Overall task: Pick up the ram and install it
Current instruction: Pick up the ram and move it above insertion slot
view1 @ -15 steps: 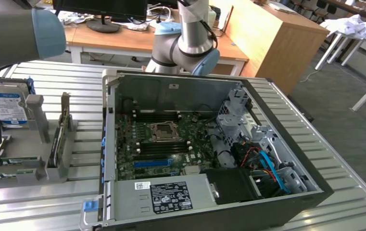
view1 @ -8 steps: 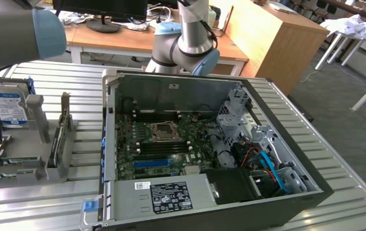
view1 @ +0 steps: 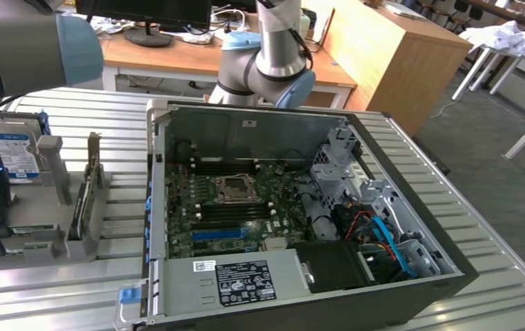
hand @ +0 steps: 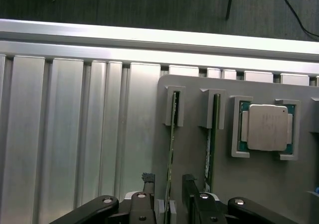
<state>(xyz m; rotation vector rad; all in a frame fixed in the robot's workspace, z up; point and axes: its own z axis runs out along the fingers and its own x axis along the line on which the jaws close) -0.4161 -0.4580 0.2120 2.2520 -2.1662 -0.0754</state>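
On the grey holder (hand: 193, 144), in the slot nearest its edge by the bare slatted table (hand: 75, 149), you've got the ram (hand: 173, 129) standing on its thin edge. Your gripper (hand: 168, 184) is spread wide, one finger on either side of that stick, with gaps showing. A second stick (hand: 216, 114) sits in the next slot, the processor chip (hand: 264, 127) beyond it. The open computer case (view1: 290, 207) is well apart.

Two green circuit-board ram sticks (hand: 172, 134): one between the fingers of the pincer (hand: 168, 196), the other stick (hand: 215, 129) just beside. One square silver processor chip (hand: 264, 127); one boxy silver hard drive (view1: 14, 155).
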